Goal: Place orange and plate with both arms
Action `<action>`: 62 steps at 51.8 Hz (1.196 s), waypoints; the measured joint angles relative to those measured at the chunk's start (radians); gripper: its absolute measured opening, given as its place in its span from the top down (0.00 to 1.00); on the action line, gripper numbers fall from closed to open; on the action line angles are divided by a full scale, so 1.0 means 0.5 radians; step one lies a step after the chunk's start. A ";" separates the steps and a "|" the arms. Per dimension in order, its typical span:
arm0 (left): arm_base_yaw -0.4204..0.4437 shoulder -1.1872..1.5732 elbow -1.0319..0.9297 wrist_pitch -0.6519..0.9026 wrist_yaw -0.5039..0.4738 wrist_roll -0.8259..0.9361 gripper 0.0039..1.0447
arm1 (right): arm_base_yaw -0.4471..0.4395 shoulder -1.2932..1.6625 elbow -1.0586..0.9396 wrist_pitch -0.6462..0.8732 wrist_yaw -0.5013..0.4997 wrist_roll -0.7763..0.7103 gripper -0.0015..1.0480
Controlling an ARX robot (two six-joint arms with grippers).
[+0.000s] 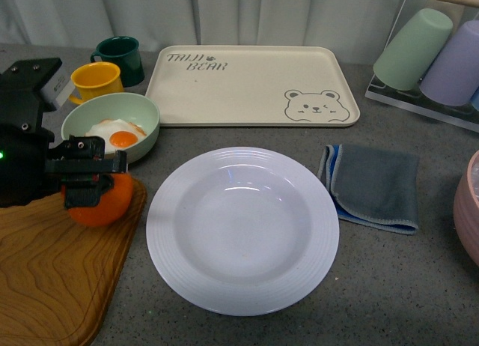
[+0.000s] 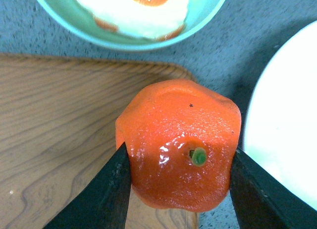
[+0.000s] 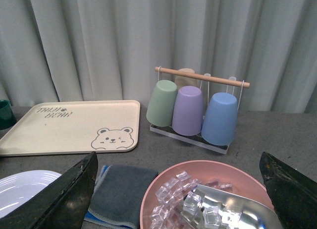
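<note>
My left gripper (image 1: 88,183) is shut on the orange (image 1: 105,200), holding it over the right corner of the wooden board, just left of the plate. In the left wrist view the orange (image 2: 179,142) shows its green stem dot, pressed between the two black fingers (image 2: 106,194). The large white plate (image 1: 242,228) lies in the middle of the table with nothing on it; its rim (image 2: 285,140) shows beside the orange, and an edge of the plate (image 3: 25,187) is in the right wrist view. My right gripper (image 3: 181,189) is open above a pink bowl, out of the front view.
A wooden board (image 1: 45,271) lies front left. A green bowl (image 1: 110,125) with a fried egg, a yellow mug (image 1: 96,80) and a dark green mug (image 1: 120,58) stand behind it. The bear tray (image 1: 251,84), a grey cloth (image 1: 372,185), a cup rack (image 3: 195,107) and a pink bowl (image 3: 208,197) of ice occupy the back and right.
</note>
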 joint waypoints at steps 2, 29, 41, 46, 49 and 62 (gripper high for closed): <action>-0.030 -0.047 0.002 -0.011 -0.023 0.005 0.55 | 0.000 0.000 0.000 0.000 0.000 0.000 0.09; -0.695 0.056 0.240 -0.101 -0.126 -0.071 0.56 | 0.000 0.000 0.000 0.000 0.000 0.000 0.09; -0.737 0.279 0.345 -0.107 -0.171 -0.110 0.56 | 0.000 0.000 0.000 0.000 0.000 0.000 0.09; -0.737 0.352 0.378 -0.107 -0.195 -0.119 0.56 | 0.000 0.000 0.000 0.000 0.000 0.000 0.09; -0.735 0.372 0.391 -0.107 -0.195 -0.127 0.56 | 0.000 0.000 0.000 0.000 0.000 0.000 0.09; -0.748 0.396 0.409 -0.132 -0.175 -0.132 0.22 | 0.000 0.000 0.000 0.000 0.000 0.000 0.09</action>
